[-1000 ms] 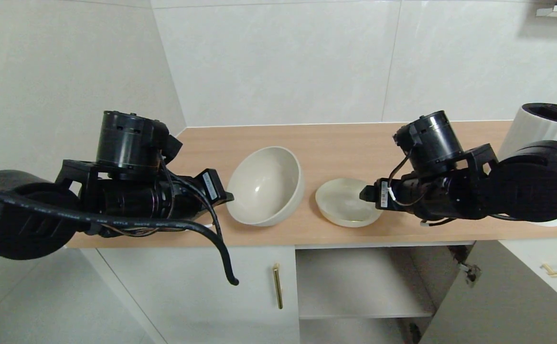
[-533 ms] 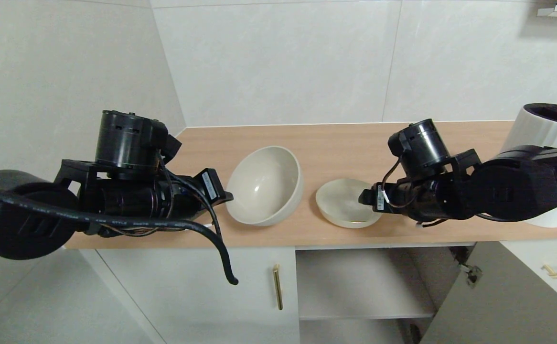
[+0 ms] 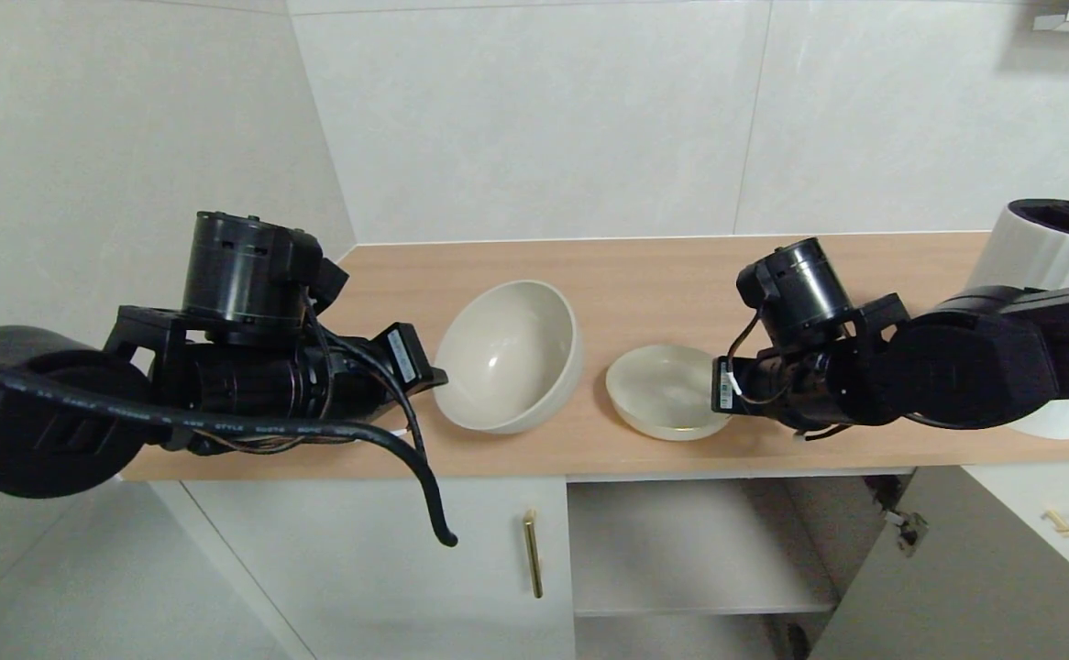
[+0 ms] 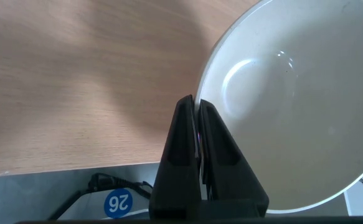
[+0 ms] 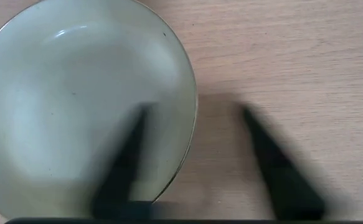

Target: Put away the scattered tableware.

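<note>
Since 1 second ago the right arm has come down a little, so its tip now sits at the right rim of the shallow dish [image 3: 667,390]. Nothing else has shifted.

That dish lies flat on the desk [image 3: 663,275], near the front edge and above the open cupboard shelf [image 3: 681,541]. Just to its left, but apart from it, the deep bowl [image 3: 507,357] stands tipped up with its opening facing the left arm.

The right pincer [image 5: 193,112] is spread and straddles the dish rim, with 1 finger over the dish's hollow and 1 over bare wood outside it. Motion blur hides whether either finger touches yet. The left pincer [image 4: 197,102] is pressed together on the bowl's rim, pinching the thin wall between its 2 fingers.

The step in hand looks like gripping the dish. To do it well, the inner finger should probably go low onto the sloping wall and the outer finger under the lip before closing. The bite should be deep, since a glazed rim is likely to slip. The lift should then go straight up and keep away from the bowl. A white tub [image 3: 1039,238] stands behind the right arm, so any swing back needs care.
</note>
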Tool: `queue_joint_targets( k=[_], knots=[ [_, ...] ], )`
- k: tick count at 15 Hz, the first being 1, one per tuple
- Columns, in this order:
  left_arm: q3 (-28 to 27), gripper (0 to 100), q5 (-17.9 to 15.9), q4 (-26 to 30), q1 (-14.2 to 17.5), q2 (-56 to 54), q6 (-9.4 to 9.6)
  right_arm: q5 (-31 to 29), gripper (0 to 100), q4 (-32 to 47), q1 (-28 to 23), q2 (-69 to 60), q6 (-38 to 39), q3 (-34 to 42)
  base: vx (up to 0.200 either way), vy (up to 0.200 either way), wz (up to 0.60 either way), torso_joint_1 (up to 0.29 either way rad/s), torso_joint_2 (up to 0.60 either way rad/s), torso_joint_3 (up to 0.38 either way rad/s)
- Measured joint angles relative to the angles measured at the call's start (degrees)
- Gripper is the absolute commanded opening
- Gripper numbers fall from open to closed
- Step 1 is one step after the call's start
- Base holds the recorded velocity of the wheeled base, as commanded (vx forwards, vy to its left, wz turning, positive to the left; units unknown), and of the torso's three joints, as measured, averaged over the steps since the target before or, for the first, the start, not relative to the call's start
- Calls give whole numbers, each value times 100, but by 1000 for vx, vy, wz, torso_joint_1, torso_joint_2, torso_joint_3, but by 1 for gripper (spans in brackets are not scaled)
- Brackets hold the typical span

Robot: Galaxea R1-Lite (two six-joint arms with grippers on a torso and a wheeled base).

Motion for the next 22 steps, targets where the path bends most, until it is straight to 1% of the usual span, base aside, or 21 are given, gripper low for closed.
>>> queue_joint_targets(
  k=[4, 8, 9, 11, 13, 14, 16, 17, 20, 22],
  knots=[
    [0, 0, 5, 4, -2, -35, 5, 9, 0, 5, -2, -61, 9, -5, 0, 0, 0, 0, 0, 0],
    [111, 0, 0, 2, 1, -206, 57, 93, 0, 137, 27, -363, 30, 78, 0, 0, 0, 0, 0, 0],
    [174, 0, 0, 22, 4, -306, 145, 173, 0, 278, 39, -483, 44, 107, 0, 0, 0, 0, 0, 0],
    [436, 0, -2, 180, 22, -664, 585, 677, 0, 635, 107, -916, 79, 204, 0, 0, 0, 0, 0, 0],
    [692, 0, -2, 444, 28, -1118, 1037, 1418, 0, 1005, 182, -1430, 91, 343, 0, 0, 0, 0, 0, 0],
    [805, 0, -6, 553, 22, -1369, 1193, 1699, 0, 1207, 212, -1701, 90, 408, 0, 0, 0, 0, 0, 0],
    [1075, 0, -27, 673, 1, -1783, 1437, 1899, 0, 1458, 352, -2109, 88, 510, 0, 0, 0, 0, 0, 0],
    [1193, 0, -28, 691, 1, -1943, 1499, 1916, 0, 1517, 417, -2258, 85, 581, 0, 0, 0, 0, 0, 0],
    [1385, 0, -28, 695, -5, -2188, 1521, 1883, 0, 1504, 479, -2527, 55, 1012, 0, 0, 0, 0, 0, 0],
    [1440, 0, -28, 692, -51, -2206, 1519, 1879, 0, 1497, 490, -2601, 52, 1103, -200, 0, 0, 2, 0, 2]
  ],
)
